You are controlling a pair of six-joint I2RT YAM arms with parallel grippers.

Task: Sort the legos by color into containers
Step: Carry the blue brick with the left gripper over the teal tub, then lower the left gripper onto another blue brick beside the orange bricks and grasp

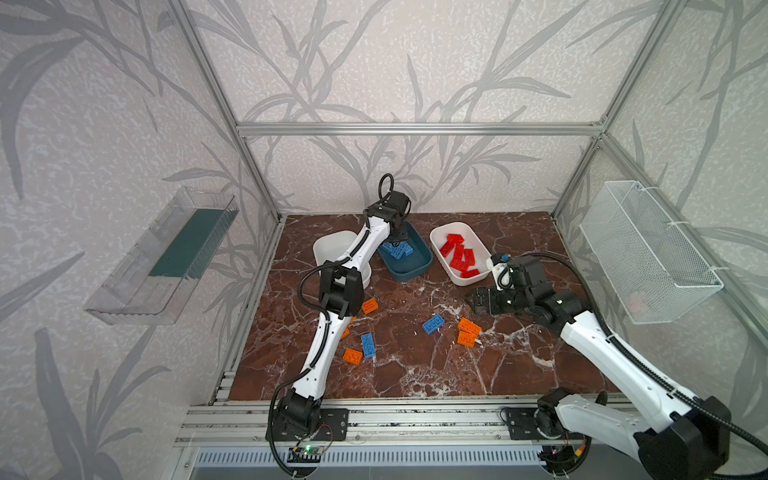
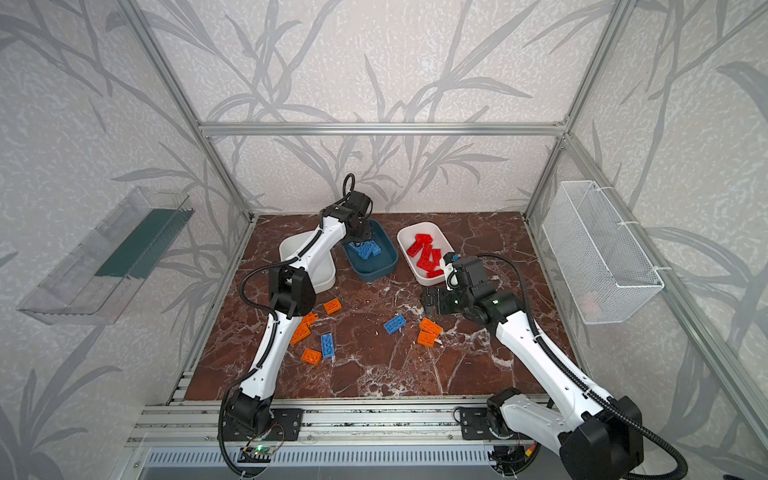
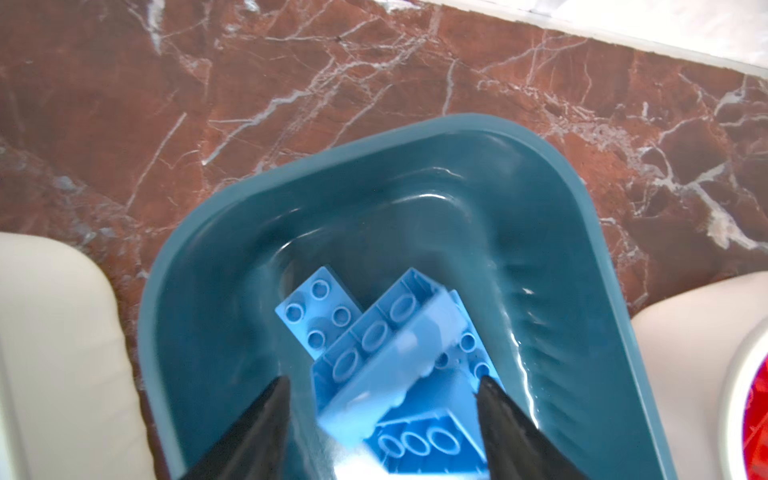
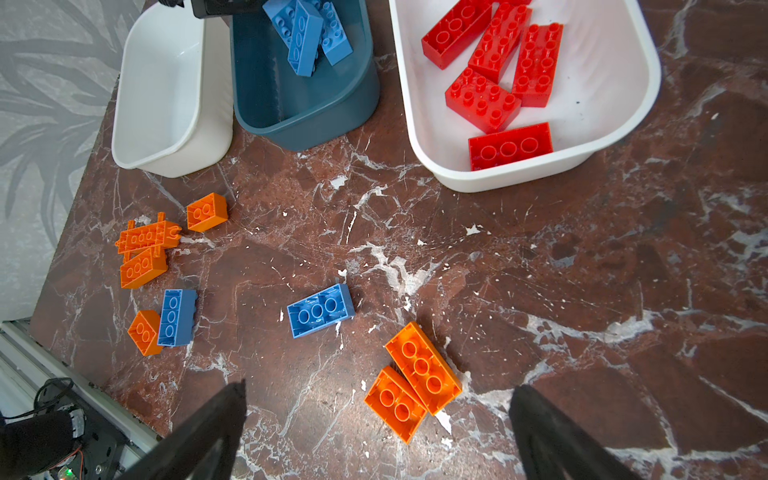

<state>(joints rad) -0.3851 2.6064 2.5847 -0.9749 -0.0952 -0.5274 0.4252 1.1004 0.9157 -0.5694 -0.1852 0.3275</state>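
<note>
My left gripper [image 3: 383, 380] hangs open over the teal tub [image 3: 415, 133], and a blurred blue brick [image 3: 395, 353] sits loose between its fingers, above other blue bricks [image 3: 320, 311]. In both top views the left gripper [image 1: 399, 237] is at that tub [image 1: 409, 270]. Red bricks [image 4: 498, 62] fill the right white tub [image 4: 519, 178]; the left white tub [image 4: 166, 104] is empty. My right gripper [image 4: 380, 386] stands open, high over the table, near two orange bricks [image 4: 415, 382]. Loose on the table lie two blue bricks [image 4: 320, 309] [image 4: 176, 318] and several orange ones [image 4: 145, 249].
My left arm's elbow [image 1: 338, 291] hangs over the orange bricks at the left. A clear tray [image 1: 162, 257] is fixed on the left wall and a wire basket [image 1: 648, 253] on the right wall. Aluminium rails [image 1: 415, 419] run along the front edge.
</note>
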